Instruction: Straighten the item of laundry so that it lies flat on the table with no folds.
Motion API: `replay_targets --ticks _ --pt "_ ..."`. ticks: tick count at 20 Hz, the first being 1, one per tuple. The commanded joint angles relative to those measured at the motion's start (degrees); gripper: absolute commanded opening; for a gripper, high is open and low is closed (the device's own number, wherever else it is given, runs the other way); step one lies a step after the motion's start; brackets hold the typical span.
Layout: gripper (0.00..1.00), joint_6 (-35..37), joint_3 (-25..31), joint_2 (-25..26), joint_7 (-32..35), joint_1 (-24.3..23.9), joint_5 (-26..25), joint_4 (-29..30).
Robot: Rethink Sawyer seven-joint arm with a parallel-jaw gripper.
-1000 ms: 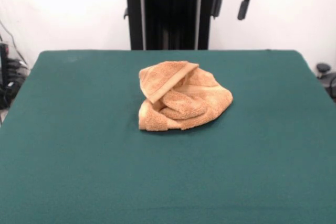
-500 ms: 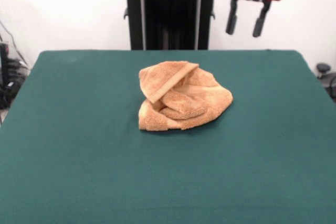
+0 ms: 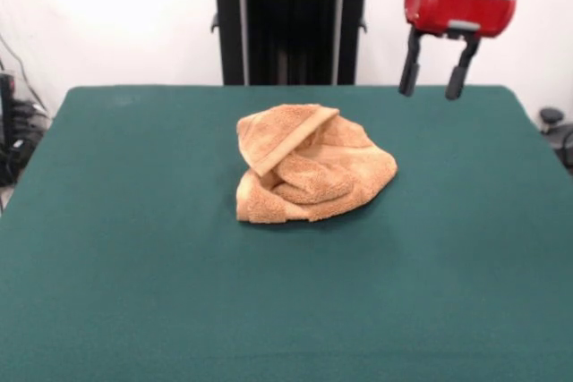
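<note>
Front view: the claw (image 3: 432,92) hangs in the air over the far right part of the tabletop (image 3: 134,266), its two dark fingers (image 3: 409,73) spread apart and holding nothing. It is well apart from the towel (image 3: 309,165). The orange-tan towel lies bunched near the tabletop's centre, folded over itself in several layers, one flap turned across its top.

One camera supplies the present moment. It sits across the table (image 3: 134,310) from the robot's pedestal (image 3: 291,20), raised and tilted down, so the green top fills most of the frame and its near edge is cut off. No second view shows, so nothing overlaps.
</note>
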Motion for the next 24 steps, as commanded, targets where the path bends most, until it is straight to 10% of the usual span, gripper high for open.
replay_targets --ticks 1,12,24 --pt "1.0 13.1 1.2 3.1 10.8 -0.4 3.1 -7.9" --pt "1.0 16.3 6.1 6.9 3.6 -8.1 1.7 -15.4" --pt "1.0 -2.2 11.9 15.3 4.3 -13.9 -1.9 -10.8"
